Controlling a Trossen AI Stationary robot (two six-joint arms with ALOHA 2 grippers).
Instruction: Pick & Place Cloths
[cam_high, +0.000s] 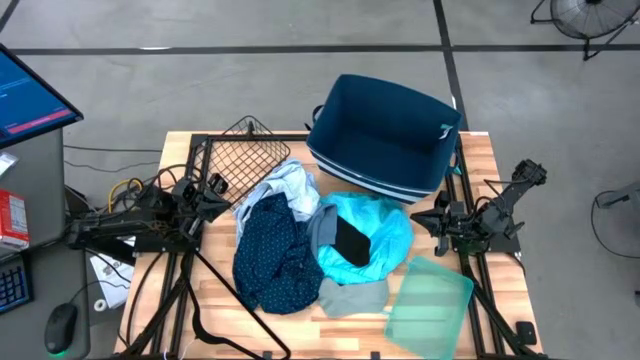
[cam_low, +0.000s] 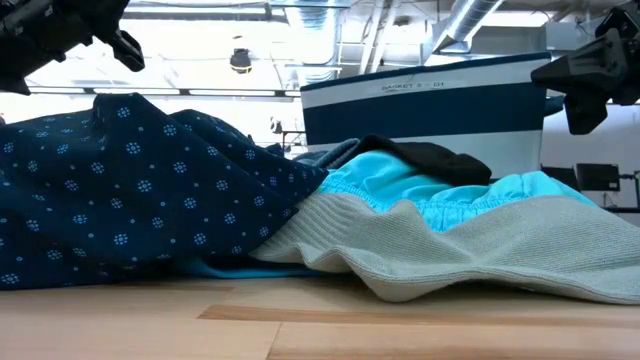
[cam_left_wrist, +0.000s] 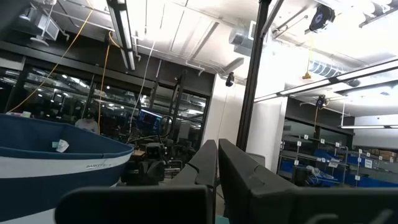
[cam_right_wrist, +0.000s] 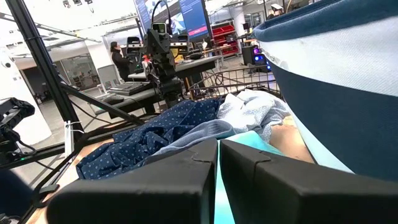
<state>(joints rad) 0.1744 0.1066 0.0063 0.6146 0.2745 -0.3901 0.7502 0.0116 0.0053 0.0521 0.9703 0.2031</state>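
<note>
A heap of cloths lies mid-table. The dark navy patterned garment (cam_high: 270, 255) is on its left, with the pale blue-white one (cam_high: 290, 187) at its far side. The bright turquoise cloth (cam_high: 370, 235) carries a small black piece (cam_high: 351, 241), and a grey cloth (cam_high: 352, 296) lies at the near side. My left gripper (cam_high: 222, 199) is shut at the table's left, beside the heap. My right gripper (cam_high: 425, 219) is shut at the right, just clear of the turquoise cloth. In the low view the navy garment (cam_low: 130, 200), turquoise cloth (cam_low: 420, 195) and grey cloth (cam_low: 480, 250) rest on the tabletop.
A navy fabric bin (cam_high: 385, 135) stands at the far edge, right of centre. A black wire basket (cam_high: 240, 150) sits far left. A translucent green tray (cam_high: 430, 305) lies at the near right corner. Bare wood (cam_high: 215, 300) shows near left. A person (cam_right_wrist: 117, 59) stands in the room beyond.
</note>
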